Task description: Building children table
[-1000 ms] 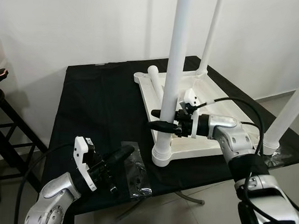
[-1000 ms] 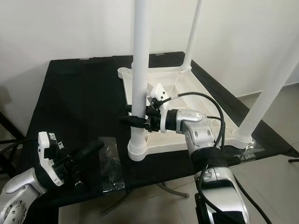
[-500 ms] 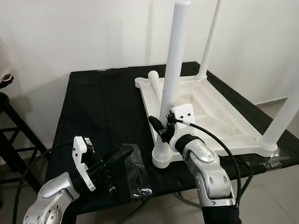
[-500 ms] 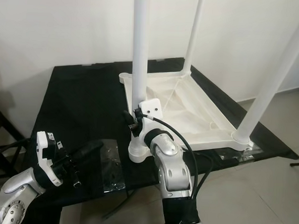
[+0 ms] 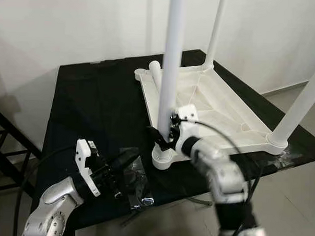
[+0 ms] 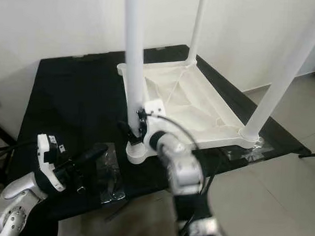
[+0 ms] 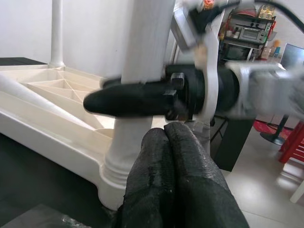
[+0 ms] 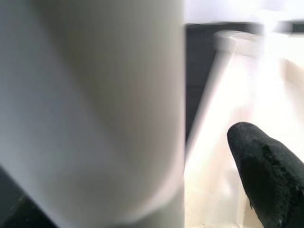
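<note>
The white children's table (image 5: 210, 102) is laid upside down on a black-covered work table (image 5: 95, 99), with its legs sticking up. That upturned tabletop is the landmark here. The near-left leg (image 5: 170, 71) is seated upright in the corner socket closest to the robot, a second leg (image 5: 215, 31) stands at the far corner, and a third leg (image 5: 304, 101) is up at the near-right corner. One more loose leg (image 5: 155, 76) is seen lying flat on the tabletop's far-left part, just behind the near-left leg.

The right gripper (image 5: 161, 139) is turning low on the near-left leg, just above the socket collar, with its black fingers wrapped on either side of the tube; from the left wrist view one finger (image 7: 128, 100) is seen laid across the leg, so it's clamped on it.

The left gripper (image 5: 125, 159) is held off the tabletop's near-left corner, apart from it, over a clear plastic bag (image 5: 136, 184) that's lying on the black cloth. Its fingertips (image 7: 171, 156) are pressed together with nothing between them.
</note>
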